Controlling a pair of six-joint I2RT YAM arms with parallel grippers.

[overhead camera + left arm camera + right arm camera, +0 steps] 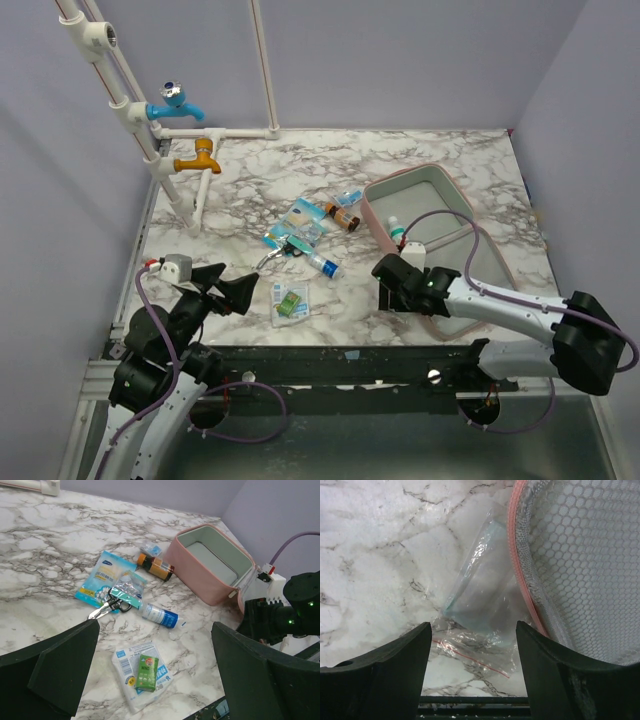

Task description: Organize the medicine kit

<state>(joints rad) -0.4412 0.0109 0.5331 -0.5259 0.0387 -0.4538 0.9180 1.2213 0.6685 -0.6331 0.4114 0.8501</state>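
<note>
The kit [418, 178] is seen lying open at 3 o'clock from the middle of the table [240, 180]. Its two halves are hinged apart: the far half stands as a pale-lined tub, and the near half is laid flat at 5 o'clock from it, partly covered by the right arm. A small white bottle [399, 231] is seen inside the far half, at its near-left corner.

The right gripper [388, 285] is held at the near half's left edge. Its fingers [390, 665] are spread, and nothing is pinched between them. In the right wrist view a clear bag [480, 595] is seen on the marble below the gap, touching the kit's pink rim.

The left gripper [224, 287] is held high at 8 o'clock from the table's middle, well apart from the kit. Its fingers [60, 670] are spread wide and empty.

Loose items are scattered between the two grippers. A blue-white sachet [303, 213] lies farthest back, and a brown bottle [343, 216] is laid on its side at 3 o'clock from it, just beside the kit's left wall. Small scissors [272, 258] and a white-and-blue tube [322, 264] are found at 6 o'clock from the sachet. A green box [290, 303] is set on a flat packet [125, 657] nearest the arms.

A blue tap [178, 103] and an orange tap [198, 155] are mounted at 11 o'clock.
</note>
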